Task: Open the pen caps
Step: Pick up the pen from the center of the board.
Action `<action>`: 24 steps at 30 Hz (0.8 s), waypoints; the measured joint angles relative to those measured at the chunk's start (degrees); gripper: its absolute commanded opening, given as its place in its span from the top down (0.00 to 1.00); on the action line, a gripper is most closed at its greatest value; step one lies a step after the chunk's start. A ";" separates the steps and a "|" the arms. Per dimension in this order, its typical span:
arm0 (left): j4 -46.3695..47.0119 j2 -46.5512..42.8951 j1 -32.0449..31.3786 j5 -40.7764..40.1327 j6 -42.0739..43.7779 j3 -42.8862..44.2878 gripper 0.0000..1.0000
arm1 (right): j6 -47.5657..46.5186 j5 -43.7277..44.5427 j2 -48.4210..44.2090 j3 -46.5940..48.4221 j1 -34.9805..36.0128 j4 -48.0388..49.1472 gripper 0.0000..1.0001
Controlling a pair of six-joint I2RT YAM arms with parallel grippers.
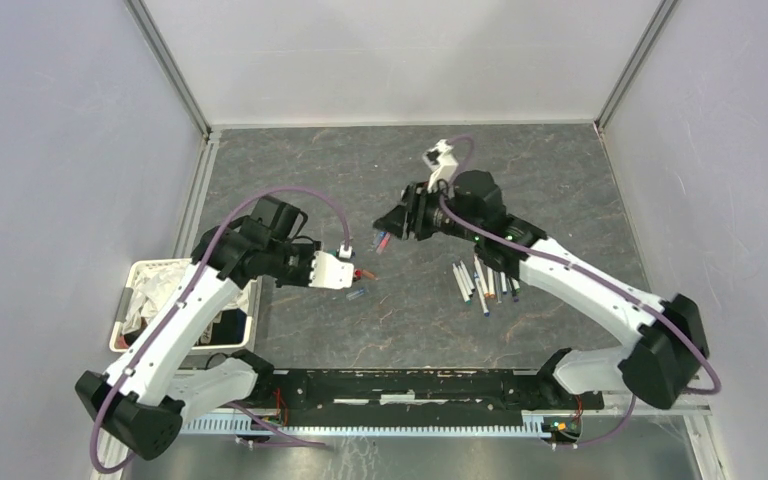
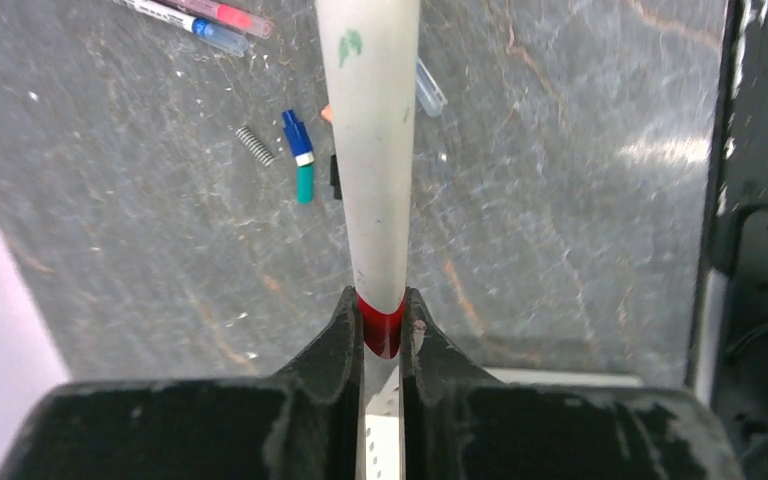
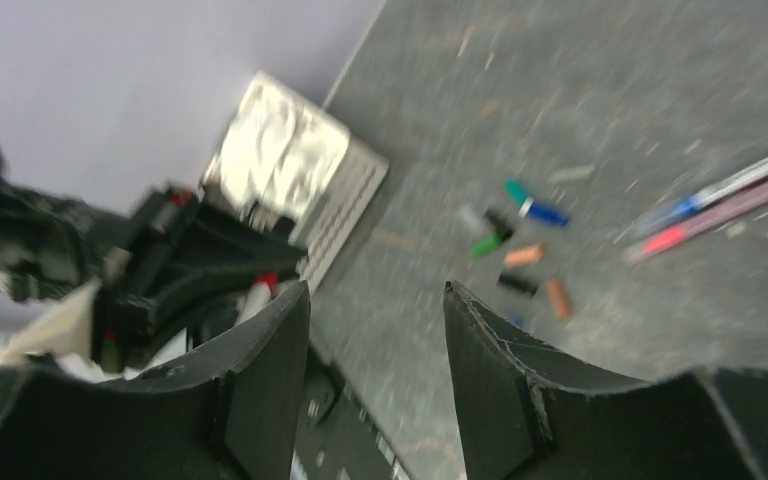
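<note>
My left gripper (image 1: 358, 272) (image 2: 381, 300) is shut on a pen (image 2: 375, 150) with a white barrel, clamping it at its red end. That pen shows blurred in the right wrist view (image 3: 258, 292). My right gripper (image 1: 385, 236) (image 3: 375, 290) is open and empty, above the table, up and to the right of the left gripper. Several loose pen caps (image 3: 520, 240) (image 2: 300, 155) lie on the table between the grippers. A group of pens (image 1: 480, 280) lies under the right forearm. Two more pens (image 2: 210, 18) (image 3: 720, 195) lie below the right gripper.
A white basket (image 1: 132, 300) with crumpled material stands at the left edge, beside the left arm. A small spring (image 2: 253, 145) and a clear cap (image 2: 430, 88) lie among the caps. Grey walls close in the dark table (image 1: 560, 180).
</note>
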 measured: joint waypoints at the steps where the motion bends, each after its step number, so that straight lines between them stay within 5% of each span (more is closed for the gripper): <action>1: -1.18 -1.11 -0.55 -0.90 3.10 -0.02 0.98 | 0.20 -4.00 1.97 0.13 0.13 -0.15 0.43; 11: -5.29 -4.96 -4.13 -5.25 17.79 -0.74 0.98 | 8.20 -24.13 11.13 -1.84 4.70 5.95 0.43; 24: -5.75 -4.17 -6.36 -8.13 21.14 -0.74 0.98 | 13.88 -29.59 17.18 -1.70 10.16 14.08 0.44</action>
